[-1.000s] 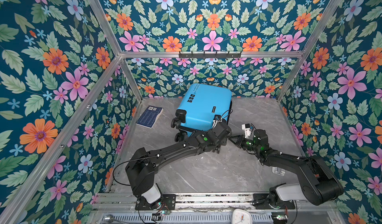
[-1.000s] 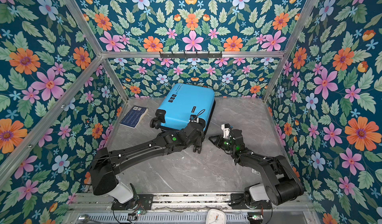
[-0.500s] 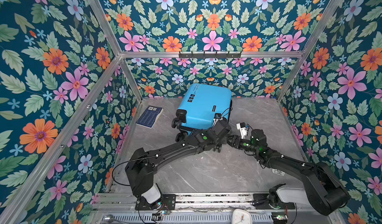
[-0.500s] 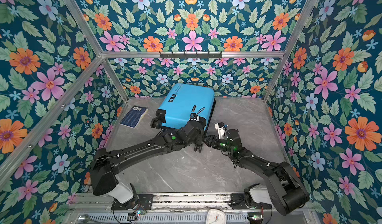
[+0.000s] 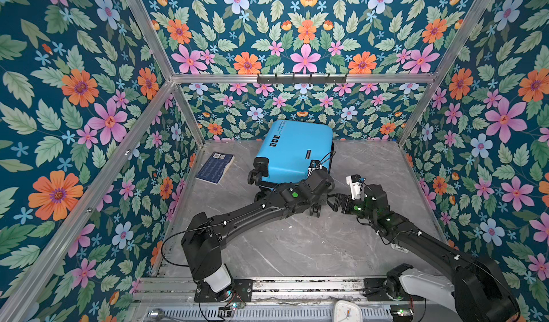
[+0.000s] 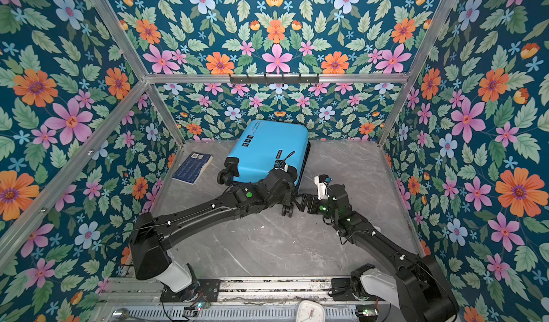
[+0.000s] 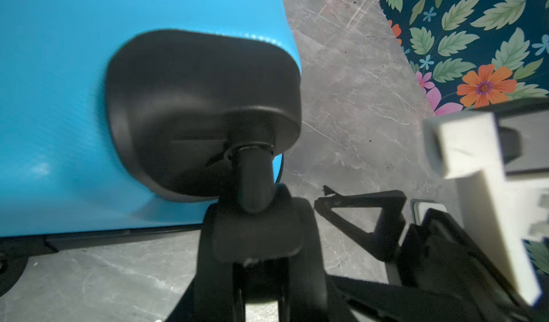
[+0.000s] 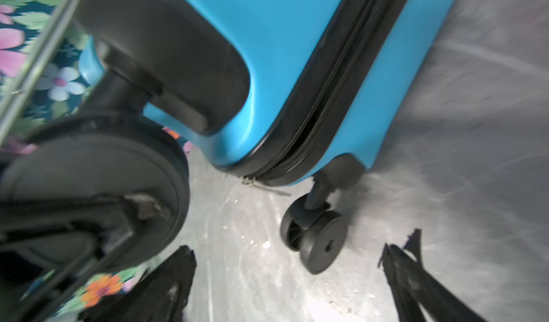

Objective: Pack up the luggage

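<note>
Obs.: you had the left tool [image 5: 317, 203] pinched on one black wheel [image 8: 98, 172] at the nearest corner of the luggage [image 5: 294, 154]. In the right wrist view one of its fingers lay flat across the wheel's disc. The luggage lay just beyond that tool on the grey worktop [image 5: 297, 246], shell closed (black zip seam [image 8: 335, 92] unbroken along the side). Its wheel end faced both tools and its other end pointed away from them. Whether the gripped corner was raised off the worktop, you could not tell from these views.

Your right tool [image 5: 337, 203] stood just beside the left tool, tip toward tip but apart. Its fingers [image 8: 175, 276] were spread wide and held nothing. Straight ahead of it sat a second wheel [image 8: 318, 240], down at the worktop, near but not touched.

A dark-blue flat item [image 5: 215, 167] with white print lay well apart from the left tool, off to its outer side, close to the wall.
</note>
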